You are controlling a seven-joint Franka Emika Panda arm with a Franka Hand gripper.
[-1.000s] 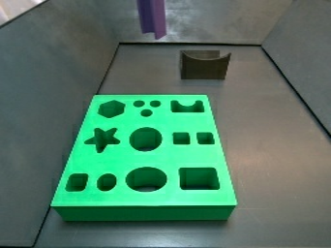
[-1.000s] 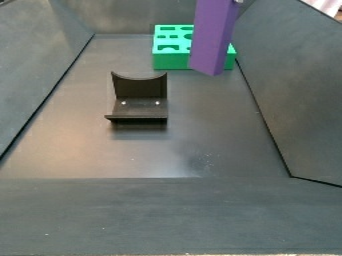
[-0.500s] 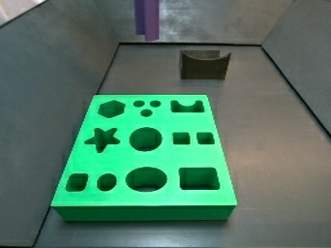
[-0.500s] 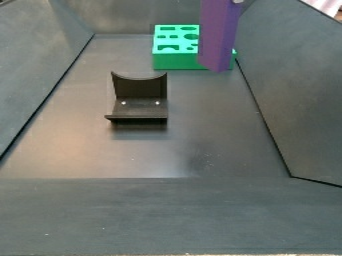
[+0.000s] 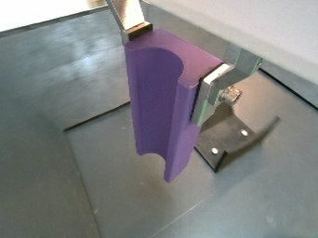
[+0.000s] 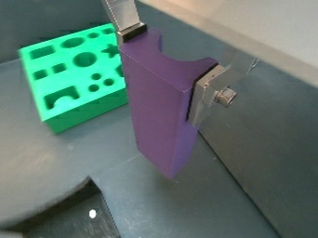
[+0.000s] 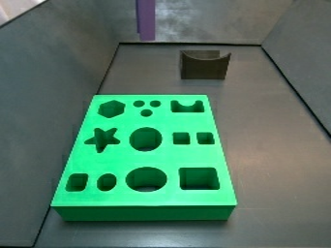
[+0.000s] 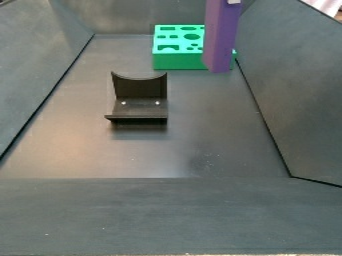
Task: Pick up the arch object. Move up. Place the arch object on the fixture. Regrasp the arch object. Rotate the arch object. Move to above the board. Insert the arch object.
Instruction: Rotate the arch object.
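My gripper (image 5: 174, 59) is shut on the arch object (image 5: 159, 102), a long purple block that hangs upright below the fingers. Its scooped end sits between the silver fingers (image 6: 209, 90). In both side views only the block shows (image 7: 146, 16) (image 8: 222, 35), high in the air; the gripper is cut off by the frame edge. The green board (image 7: 146, 150) with its cut-outs lies flat on the floor and also shows in a wrist view (image 6: 72, 72) and a side view (image 8: 181, 44). The fixture (image 7: 203, 63) (image 8: 138, 98) stands apart from the block, with nothing on it.
Dark sloping walls (image 7: 77, 58) (image 8: 287, 90) enclose the dark floor on each side. The fixture's base plate with screw holes (image 5: 236, 139) lies below and beside the hanging block.
The purple block has turned about the vertical while hanging upright. It has stayed in the same place with the gripper.
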